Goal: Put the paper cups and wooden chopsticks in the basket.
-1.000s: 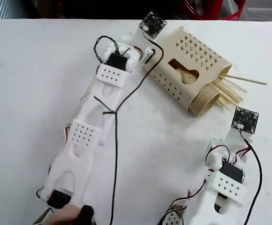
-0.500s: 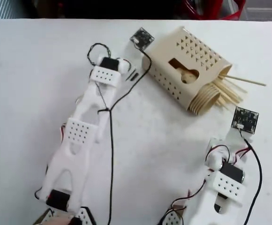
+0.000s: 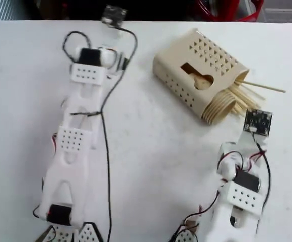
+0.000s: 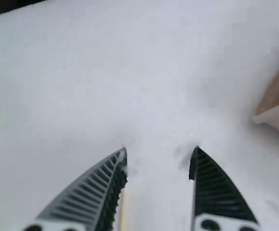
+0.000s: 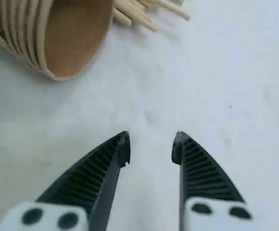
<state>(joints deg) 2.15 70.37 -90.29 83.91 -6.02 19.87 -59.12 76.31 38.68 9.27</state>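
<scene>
The tan perforated basket lies on its side on the white table. A nested stack of paper cups pokes out of its open end, with wooden chopsticks fanned out beside them. My left gripper is open over bare table, to the left of the basket. My right gripper is also open and holds nothing. It sits just short of the cups and chopsticks.
The left arm stretches along the table's left side with a black cable trailing beside it. The right arm sits at the front right. Red objects lie beyond the far edge.
The left arm has swung left, away from the basket's closed end. The right arm edged slightly toward the cups. The hand at the lower left is gone.
</scene>
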